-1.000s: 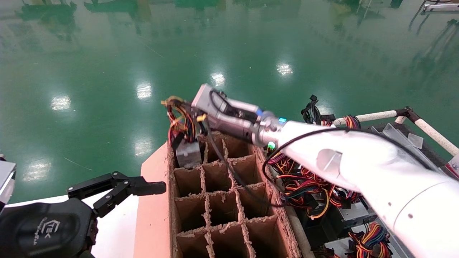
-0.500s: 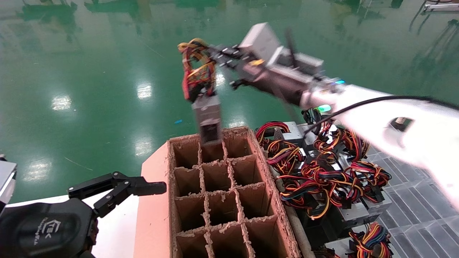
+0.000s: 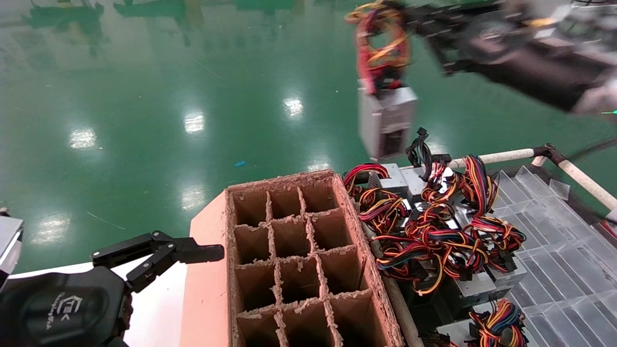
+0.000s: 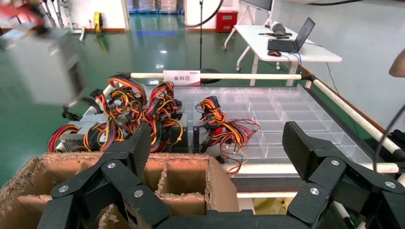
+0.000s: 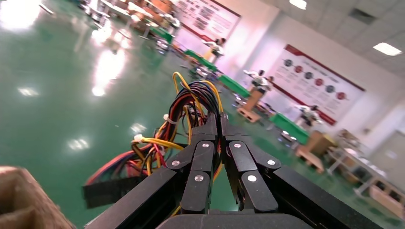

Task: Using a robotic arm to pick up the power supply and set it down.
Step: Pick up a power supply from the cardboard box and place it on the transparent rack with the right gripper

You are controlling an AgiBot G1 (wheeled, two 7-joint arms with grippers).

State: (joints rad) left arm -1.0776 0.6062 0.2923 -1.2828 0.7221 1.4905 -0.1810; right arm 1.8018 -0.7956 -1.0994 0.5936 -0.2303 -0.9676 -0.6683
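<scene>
Power supply (image 3: 387, 119) hangs by wires from right gripper (image 3: 409, 21), jaws clamped; left gripper (image 3: 193, 250) parked, jaws wide.

Power supply (image 3: 387, 121): small silver-grey rectangular metal box, hanging upright in the air with its long side vertical, touching nothing below.
Wire bundle (image 3: 382, 46): looped yellow, orange, red and black wires rising from the box's top end; the box dangles by them.
Position: high just right of centre in the head view, above the green floor, just beyond the far edge of the heap of other wired units, well apart from the cardboard cells.
Robotic arm gripper (image 5: 218, 125): black two-finger gripper at the top right of the head view, fingers pinched together on the wire loop.
</scene>
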